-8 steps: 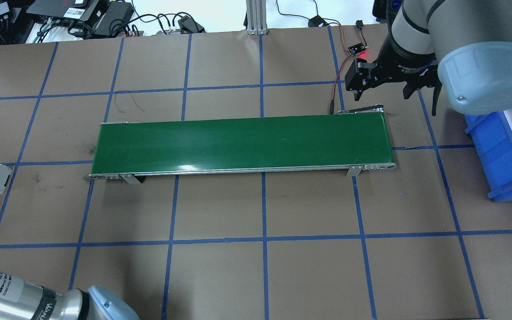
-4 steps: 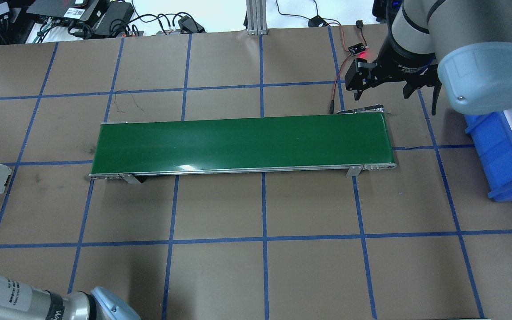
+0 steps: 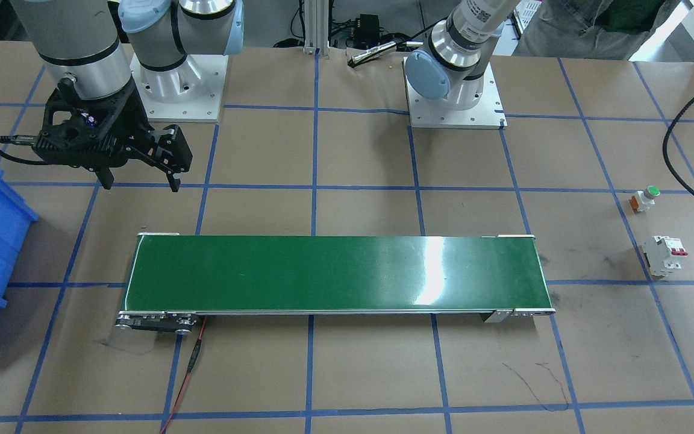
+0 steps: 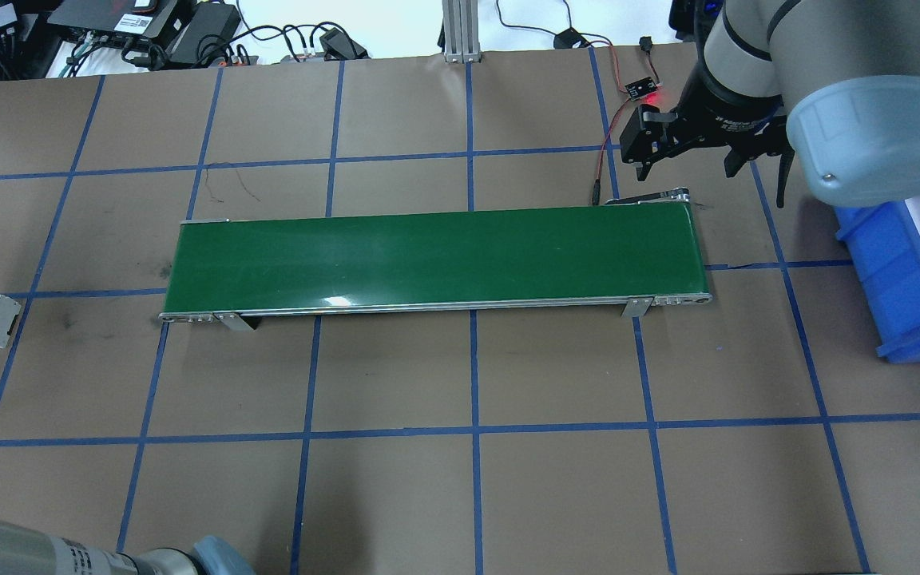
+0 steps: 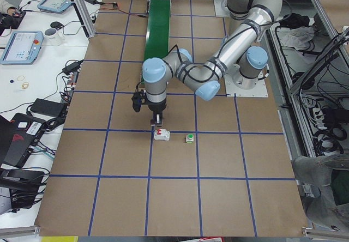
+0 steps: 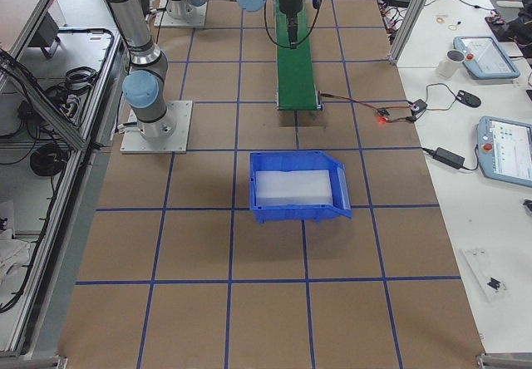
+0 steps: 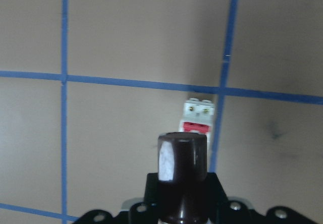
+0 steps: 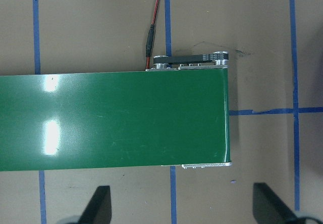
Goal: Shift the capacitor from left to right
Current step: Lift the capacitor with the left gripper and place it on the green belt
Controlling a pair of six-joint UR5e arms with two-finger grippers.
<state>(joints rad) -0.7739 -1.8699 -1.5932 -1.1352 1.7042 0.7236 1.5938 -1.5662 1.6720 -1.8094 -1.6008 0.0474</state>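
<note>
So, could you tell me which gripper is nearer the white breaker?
Left: the left gripper hovers close by the breaker; the right gripper hangs beyond the conveyor, far off.

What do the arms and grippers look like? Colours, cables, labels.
The left arm and right arm are silver-grey tubes with pale blue joint caps. The left one carries a white label with black print. The right gripper is black, two-fingered, with a black cable looping from its side. The left gripper is black too.
</note>
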